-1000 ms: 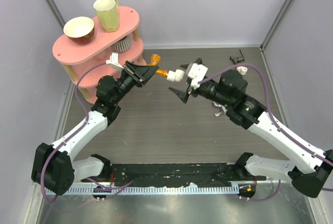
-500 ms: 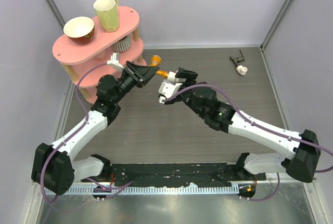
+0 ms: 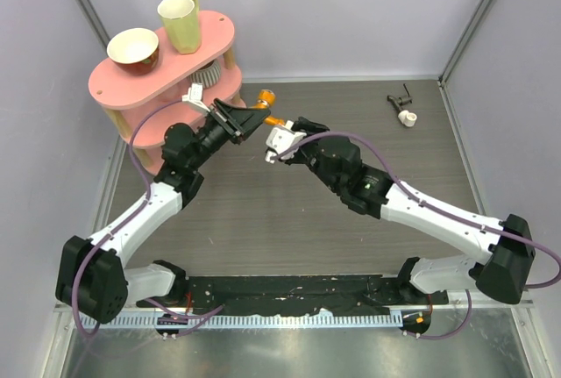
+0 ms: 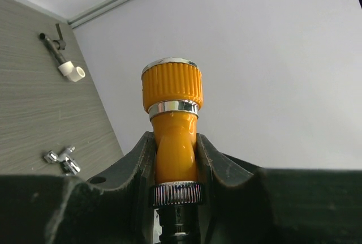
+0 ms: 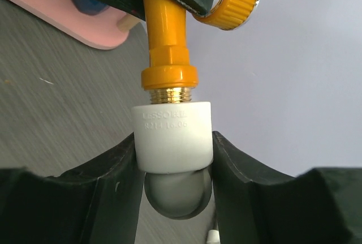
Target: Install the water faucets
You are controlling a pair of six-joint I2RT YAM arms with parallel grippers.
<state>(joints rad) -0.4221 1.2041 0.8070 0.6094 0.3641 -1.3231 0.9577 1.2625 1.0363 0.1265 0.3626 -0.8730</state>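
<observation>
— Where's the orange tap (image 4: 172, 136)?

— Clamped in the left gripper (image 4: 174, 152), jaws tight on its neck. The ribbed cap sticks out past the fingertips, above the table (image 3: 263, 238) and near the pink shelf (image 3: 166, 71).

— And the white pipe fitting (image 5: 174, 133)?

— In the right gripper (image 5: 174, 162), a jaw pressed on each side. Its top end meets the tap's brass thread, with a band of thread showing under the orange collar.

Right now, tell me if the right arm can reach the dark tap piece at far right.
Probably not yet: the way to the dark tap piece looks free, but the right gripper is clamped on the white fitting.
</observation>
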